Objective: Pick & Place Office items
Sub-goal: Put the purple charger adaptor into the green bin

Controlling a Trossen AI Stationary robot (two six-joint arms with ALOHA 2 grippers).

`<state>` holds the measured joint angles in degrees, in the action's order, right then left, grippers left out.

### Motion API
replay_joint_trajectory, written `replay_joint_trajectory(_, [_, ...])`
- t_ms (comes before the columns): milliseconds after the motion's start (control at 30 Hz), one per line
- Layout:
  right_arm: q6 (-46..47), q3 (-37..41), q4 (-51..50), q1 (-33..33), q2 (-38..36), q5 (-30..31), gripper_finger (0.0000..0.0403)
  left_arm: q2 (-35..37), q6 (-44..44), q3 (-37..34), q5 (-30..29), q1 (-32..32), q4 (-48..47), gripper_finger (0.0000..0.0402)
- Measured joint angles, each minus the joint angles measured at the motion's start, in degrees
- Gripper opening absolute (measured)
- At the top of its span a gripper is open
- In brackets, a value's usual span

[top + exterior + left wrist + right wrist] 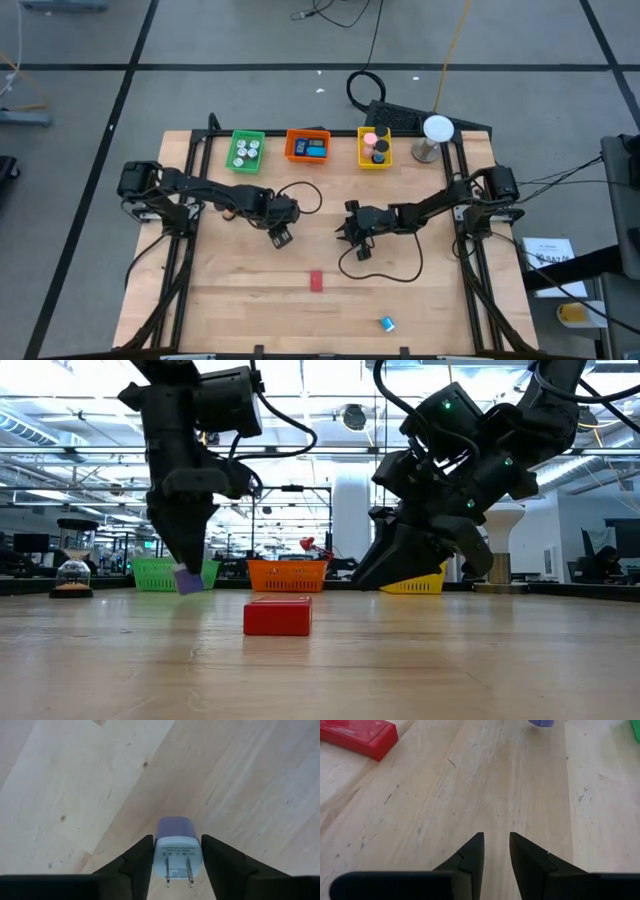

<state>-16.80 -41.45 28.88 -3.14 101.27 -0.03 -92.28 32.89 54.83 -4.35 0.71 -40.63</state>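
My left gripper [281,237] is at mid-table, shut on a small purple and white plug-in charger [176,846]. The charger shows in the low view [188,580] at the fingers' lower end. My right gripper [352,236] is to its right, low over the table. Its fingers [496,845] stand a little apart with nothing between them. A red block [316,281] lies flat on the table nearer the front, also in the low view [277,615]. A small blue piece [387,323] lies near the front right. My left gripper pinches the charger's two opposite sides [159,851] between its two fingers. The fingers come from above, slanting down. The charger's white face with the two metal prongs [179,872] points back up toward the wrist, and its purple end [174,826] points down. It hangs just above the table.
A green tray [246,150], an orange tray [307,146] and a yellow tray [374,148] stand in a row at the far edge, each with small items inside. A white ball on a stand [437,130] is at the far right. My right arm's own cable loops by my right gripper.
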Motion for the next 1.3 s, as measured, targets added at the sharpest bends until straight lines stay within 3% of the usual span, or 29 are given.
replay_joint_trajectory(467, [0.0,0.0,-0.01,0.0,0.0,0.0,0.0086,0.01,0.27,0.04,-1.61,0.0,-0.41,0.0234])
replay_joint_trajectory(733, [0.79,0.0,-0.08,0.01,0.0,0.35,0.0094,0.48,0.17,7.38,-3.37,1.94,-11.68,0.0267])
replay_joint_trajectory(933, [2.21,-0.04,-5.46,-0.44,-2.27,4.11,0.0093,0.53,8.89,12.95,-3.71,4.79,-16.96,0.0226])
replay_joint_trajectory(1100, [3.72,2.28,-8.82,-1.53,-6.24,4.42,0.0075,0.54,17.13,12.19,-2.35,8.41,-17.43,0.0174])
replay_joint_trajectory(1300, [9.46,15.09,5.83,-3.13,-12.67,4.44,0.0012,0.51,26.2,8.57,-10.78,12.59,-17.6,0.0089])
